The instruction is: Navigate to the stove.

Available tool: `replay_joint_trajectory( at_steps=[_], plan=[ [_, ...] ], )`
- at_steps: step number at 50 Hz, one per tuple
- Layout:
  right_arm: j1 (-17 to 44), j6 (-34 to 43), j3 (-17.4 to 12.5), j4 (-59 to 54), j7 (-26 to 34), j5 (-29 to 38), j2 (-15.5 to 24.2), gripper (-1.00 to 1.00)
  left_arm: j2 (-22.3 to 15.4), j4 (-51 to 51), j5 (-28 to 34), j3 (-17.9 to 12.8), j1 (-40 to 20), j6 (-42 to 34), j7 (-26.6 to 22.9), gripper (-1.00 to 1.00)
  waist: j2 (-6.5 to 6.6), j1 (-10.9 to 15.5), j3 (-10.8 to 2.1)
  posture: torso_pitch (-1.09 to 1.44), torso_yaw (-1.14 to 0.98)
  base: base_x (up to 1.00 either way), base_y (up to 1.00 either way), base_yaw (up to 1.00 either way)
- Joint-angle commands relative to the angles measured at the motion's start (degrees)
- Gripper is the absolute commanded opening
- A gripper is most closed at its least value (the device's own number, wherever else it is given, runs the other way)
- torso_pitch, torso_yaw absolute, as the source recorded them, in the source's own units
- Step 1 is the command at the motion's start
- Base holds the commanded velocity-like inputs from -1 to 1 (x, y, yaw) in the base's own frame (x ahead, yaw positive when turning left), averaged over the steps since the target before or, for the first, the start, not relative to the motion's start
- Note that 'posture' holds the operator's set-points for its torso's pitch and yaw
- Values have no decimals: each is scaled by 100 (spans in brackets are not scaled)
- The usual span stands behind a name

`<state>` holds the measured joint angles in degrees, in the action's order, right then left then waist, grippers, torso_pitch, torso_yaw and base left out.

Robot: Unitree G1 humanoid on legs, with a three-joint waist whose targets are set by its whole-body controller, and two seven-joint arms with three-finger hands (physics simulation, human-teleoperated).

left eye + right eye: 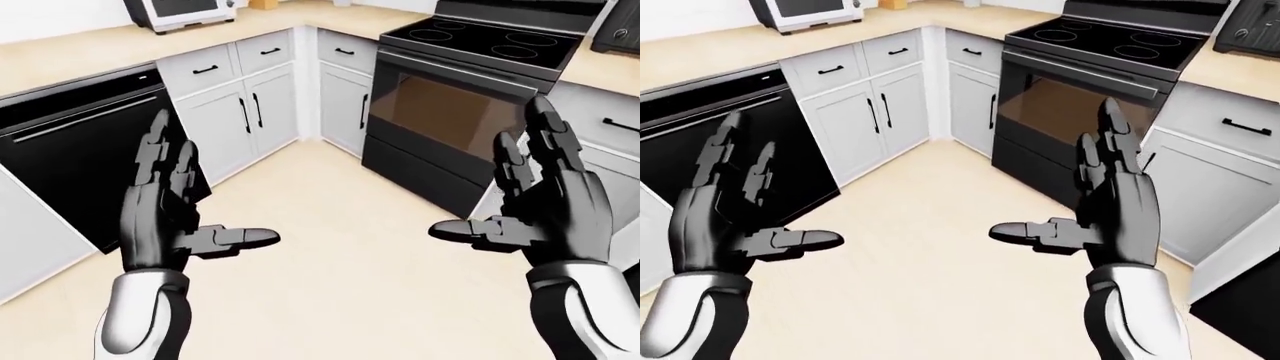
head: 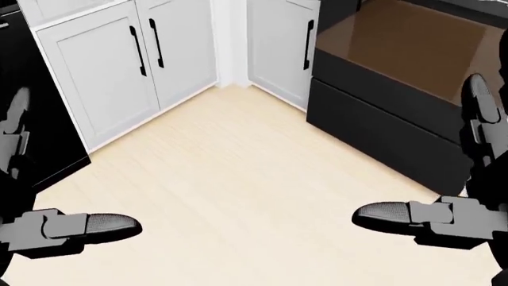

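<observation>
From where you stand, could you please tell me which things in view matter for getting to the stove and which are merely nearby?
Belongs to the job:
- stove, at upper right in the left-eye view
- floor leading up to it

Merely nearby:
- dishwasher
- microwave
- white cabinets
- left hand and right hand, both open and holding nothing

No text, label, brand, number or sign can be read: the stove (image 1: 470,75), the microwave (image 1: 180,11) and the cabinet fronts (image 1: 245,112) show none.

glossy black glass stove (image 1: 470,82), matt pale wood floor (image 2: 238,179), smooth grey-white cabinets (image 1: 235,112)
</observation>
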<state>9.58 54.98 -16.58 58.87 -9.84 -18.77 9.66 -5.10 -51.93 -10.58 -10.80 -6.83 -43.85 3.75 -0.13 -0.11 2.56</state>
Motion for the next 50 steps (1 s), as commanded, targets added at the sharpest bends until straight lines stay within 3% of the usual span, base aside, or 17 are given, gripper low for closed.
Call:
replay_joint_trajectory(
  at_steps=[1,5,6,8,14,18,19,20,23,28,30,31,32,33,39,43,50],
  plan=[
    [75,-169,29,113,17,-25,23,100,-16,-145,70,-27,-70,194,-37,100,-2,6,-26,0,0,15,0,0],
    [62,-174,38,113,-16,-64,48,100,10,-128,104,-18,-55,221,-70,100,513,-24,-122,0,0,15,0,0],
    [59,-178,51,113,-17,-61,48,100,14,-130,113,-14,-55,220,-75,100,287,46,-103,0,0,16,0,0],
    [73,-161,43,113,-44,-107,74,100,16,-152,121,-6,-76,179,-70,100,351,51,-99,0,0,15,0,0],
    [82,-136,48,113,32,-9,4,100,26,-158,137,21,-94,146,-59,100,33,90,-93,0,0,15,0,0],
    [64,-152,72,113,120,115,-63,100,37,-129,153,36,-70,195,-75,100,-463,96,-154,0,0,15,0,0],
    [69,-152,70,110,139,135,-77,100,38,-118,156,38,-67,207,-80,100,-232,34,-126,0,0,15,0,0],
    [67,-148,85,112,149,160,-87,100,40,-151,142,22,-71,169,-79,100,-337,79,-123,0,0,15,0,0],
    [60,-157,92,113,175,189,-98,100,42,-207,124,10,-69,126,-82,100,-241,31,-141,0,0,16,0,0],
    [39,-188,88,113,102,109,-43,100,41,-146,144,7,-49,217,-98,100,97,-9,-42,0,0,15,0,0],
    [42,-193,90,113,111,138,-54,100,41,-134,132,-15,-54,224,-101,100,409,-34,-132,0,0,15,0,0],
    [36,-201,99,113,97,129,-44,100,37,-115,118,-30,-53,235,-113,100,441,-59,-207,0,0,16,0,0],
    [30,-208,121,113,79,131,-37,100,32,-112,106,-51,-70,220,-106,100,334,37,-127,0,0,15,0,0],
    [7,-230,149,113,90,157,-45,100,32,-139,99,-50,-57,211,-102,100,389,9,-89,0,0,15,0,0],
    [-4,-258,80,113,33,39,10,100,22,-141,91,-67,-35,233,-100,100,93,73,-86,0,0,15,0,0],
    [-21,-281,96,113,-28,-17,53,100,24,-120,89,-67,-29,258,-101,100,-391,105,-165,0,0,16,0,0],
    [-32,-294,97,113,-25,-14,54,100,25,-128,87,-61,-23,257,-95,100,-157,23,-78,0,0,16,0,0]
  ],
)
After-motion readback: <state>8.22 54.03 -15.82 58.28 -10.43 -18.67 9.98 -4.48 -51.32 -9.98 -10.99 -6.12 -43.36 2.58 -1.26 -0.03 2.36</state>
